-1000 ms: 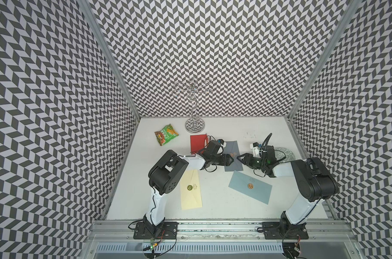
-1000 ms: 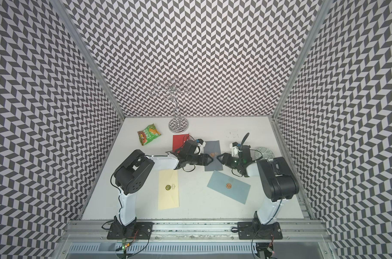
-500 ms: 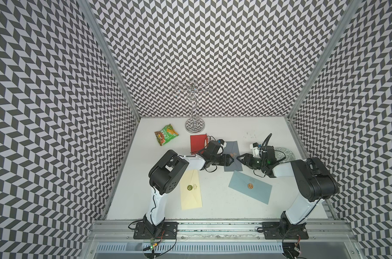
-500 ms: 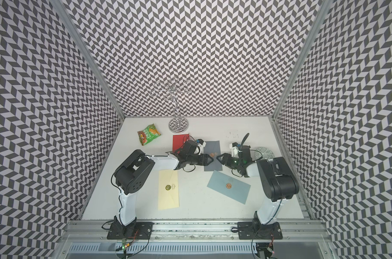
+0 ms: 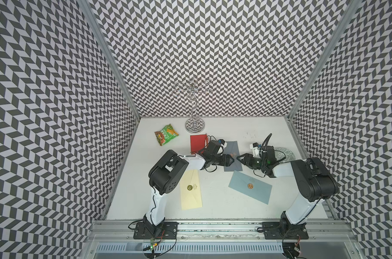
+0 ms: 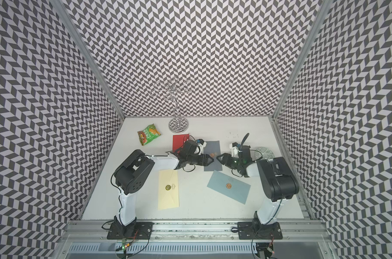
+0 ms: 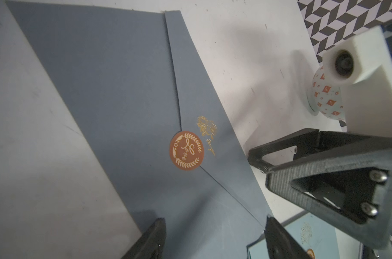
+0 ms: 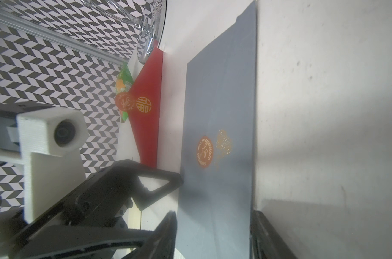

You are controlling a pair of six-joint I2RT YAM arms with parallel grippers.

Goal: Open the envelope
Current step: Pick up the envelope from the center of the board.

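Okay, so in both top views the chrome stand [image 5: 195,126] [image 6: 178,125] is at the back of the table [image 5: 213,206] [image 6: 197,201]. The dark grey envelope [image 5: 233,146] [image 6: 213,146] lies flat a bit in front of the stand and off to its right, seal side up. The left gripper [image 5: 230,160] [image 6: 211,160] and right gripper [image 5: 239,157] [image 6: 219,157] hang low over the end of that envelope farthest from the stand, tips pointing at each other and nearly meeting. A red envelope [image 5: 197,143] [image 6: 179,141] lies just in front of the stand and a snack bag [image 5: 166,134] [image 6: 149,134] is to the stand's left. A cream envelope [image 5: 190,190] [image 6: 168,190] and a light blue envelope [image 5: 250,187] [image 6: 228,186] lie well in front of the stand, down by the arm bases. In the left wrist view, the left gripper [image 7: 215,240] has its jaws spread wide over the dark grey envelope [image 7: 123,89] with nothing pinched. The round orange seal [image 7: 186,150] sits on the flap's point and the flap lies flat and shut. The right gripper [image 7: 263,167] is right at the envelope's long edge. In the right wrist view, the right gripper [image 8: 213,237] has its jaws partway apart and isn't holding anything. The dark grey envelope [image 8: 219,101] runs underneath between them, though I can't tell if the tips touch the paper. From here the red envelope [image 8: 150,89] sits between the stand's base [image 8: 155,20] and the grey one, and the left gripper [image 8: 163,186] is at the grey envelope's edge on the stand's side.
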